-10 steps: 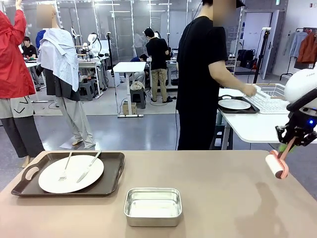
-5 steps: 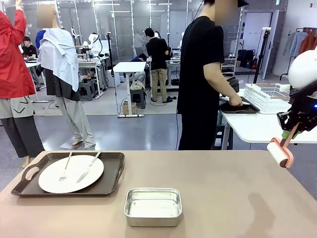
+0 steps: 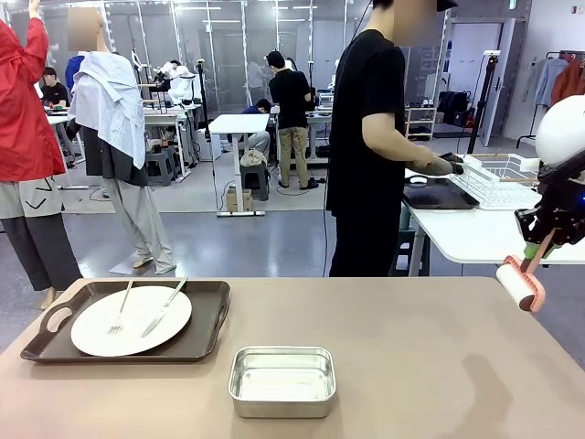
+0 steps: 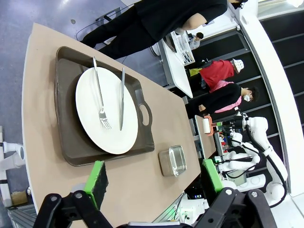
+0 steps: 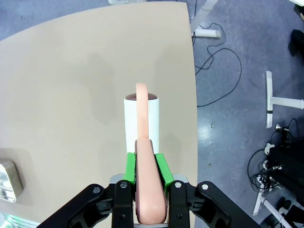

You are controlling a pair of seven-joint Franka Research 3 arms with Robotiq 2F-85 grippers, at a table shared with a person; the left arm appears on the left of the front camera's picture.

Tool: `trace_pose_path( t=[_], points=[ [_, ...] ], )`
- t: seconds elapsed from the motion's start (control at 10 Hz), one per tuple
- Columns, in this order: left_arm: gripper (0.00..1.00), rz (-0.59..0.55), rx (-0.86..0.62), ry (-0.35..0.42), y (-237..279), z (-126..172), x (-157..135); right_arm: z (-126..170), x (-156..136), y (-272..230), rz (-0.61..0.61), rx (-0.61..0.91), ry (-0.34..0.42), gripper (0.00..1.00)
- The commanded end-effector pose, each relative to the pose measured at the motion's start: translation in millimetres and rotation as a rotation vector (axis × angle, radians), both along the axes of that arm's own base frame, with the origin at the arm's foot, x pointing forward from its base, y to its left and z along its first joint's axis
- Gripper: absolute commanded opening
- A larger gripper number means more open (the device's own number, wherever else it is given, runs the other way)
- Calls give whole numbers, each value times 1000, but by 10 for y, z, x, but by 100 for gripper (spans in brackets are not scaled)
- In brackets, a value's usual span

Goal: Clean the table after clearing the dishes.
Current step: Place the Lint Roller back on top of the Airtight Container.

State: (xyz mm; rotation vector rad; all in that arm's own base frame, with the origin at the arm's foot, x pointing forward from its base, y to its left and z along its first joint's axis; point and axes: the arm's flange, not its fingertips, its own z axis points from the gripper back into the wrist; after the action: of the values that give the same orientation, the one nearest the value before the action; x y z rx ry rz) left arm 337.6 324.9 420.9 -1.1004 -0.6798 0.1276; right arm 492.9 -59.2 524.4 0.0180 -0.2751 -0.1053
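Observation:
The beige table (image 3: 411, 347) carries a dark brown handled tray (image 3: 206, 334) at its left. On the tray lies a white plate (image 3: 137, 331) with a fork (image 3: 121, 309) and a knife (image 3: 163, 309). My right gripper (image 3: 539, 245) hangs above the table's right edge, shut on the pink handle of a lint roller (image 3: 519, 285). The right wrist view has the gripper (image 5: 145, 168) clamped on that handle, the white roll (image 5: 141, 118) over bare tabletop. My left gripper (image 4: 154, 178) is open and looks along the table at the tray (image 4: 64, 118) and plate (image 4: 88, 109).
A small steel pan (image 3: 281, 380) stands at the table's front middle. A person in black stands at the far side, hands at a dark tray (image 3: 437, 194) on a white side table (image 3: 475, 238). A white wire rack (image 3: 498, 178) sits beside it.
My right gripper has carried the lint roller slightly right and up. The person's hands have moved over the far tray, and the white plate seen on it no longer shows.

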Motion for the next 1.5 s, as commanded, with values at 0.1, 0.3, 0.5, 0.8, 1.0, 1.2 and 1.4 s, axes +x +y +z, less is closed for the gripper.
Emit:
trace_pose_path(
  t=[0.1,0.3,0.5,0.8,1.0,1.2,1.4],
  points=[
    [100,-7,0,-15,10,7,-28,10,13,11,0,-6,-16,22],
    [100,-7,0,-15,10,7,-28,10,13,11,0,-6,-16,22],
    [100,-7,0,-15,10,7,-28,10,13,11,0,-6,-16,22],
    [100,-7,0,-15,10,7,-28,241,50,322,170,-49,-89,22],
    [100,-7,0,-15,10,7,-28,549,46,1001,389,-77,-180,22],
    [100,-7,0,-15,10,7,-28,710,-140,1907,708,-148,-209,22],
    [100,-7,0,-15,10,7,-28,590,-458,2770,1005,-218,-190,22]
  ],
)
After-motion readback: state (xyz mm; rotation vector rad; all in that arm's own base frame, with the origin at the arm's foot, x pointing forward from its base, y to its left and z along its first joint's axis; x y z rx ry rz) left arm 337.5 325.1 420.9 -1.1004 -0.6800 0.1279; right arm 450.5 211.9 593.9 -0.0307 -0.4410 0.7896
